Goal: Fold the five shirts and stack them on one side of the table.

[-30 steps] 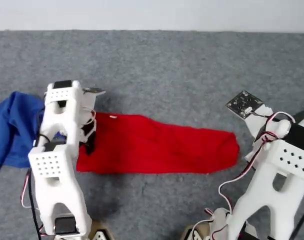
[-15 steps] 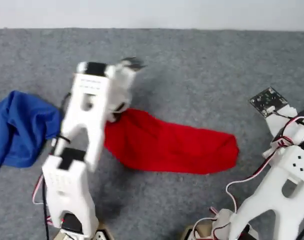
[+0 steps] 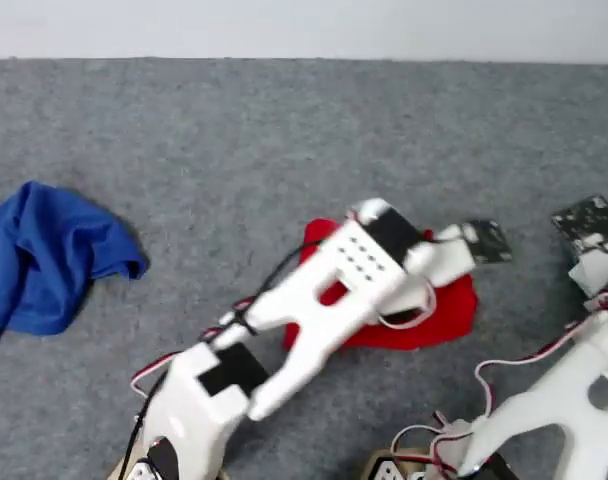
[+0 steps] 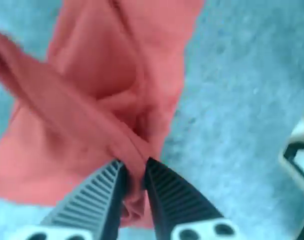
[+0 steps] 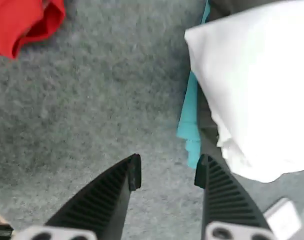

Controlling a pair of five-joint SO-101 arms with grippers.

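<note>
**Fold carried across the red shirt (image 3: 449,312)**

The left end effector (image 4: 134,169), clamped on the shirt's edge, has swept rightward over the desk (image 3: 284,130), doubling the cloth; the right end effector (image 5: 164,172) hangs apart; this fold looks nearly finished.

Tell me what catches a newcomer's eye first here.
The red shirt is bunched right of centre, pinched in the left claw, that arm stretched across it. A crumpled blue shirt lies at the table's left edge, and a white shirt lies near the open right claw.
</note>
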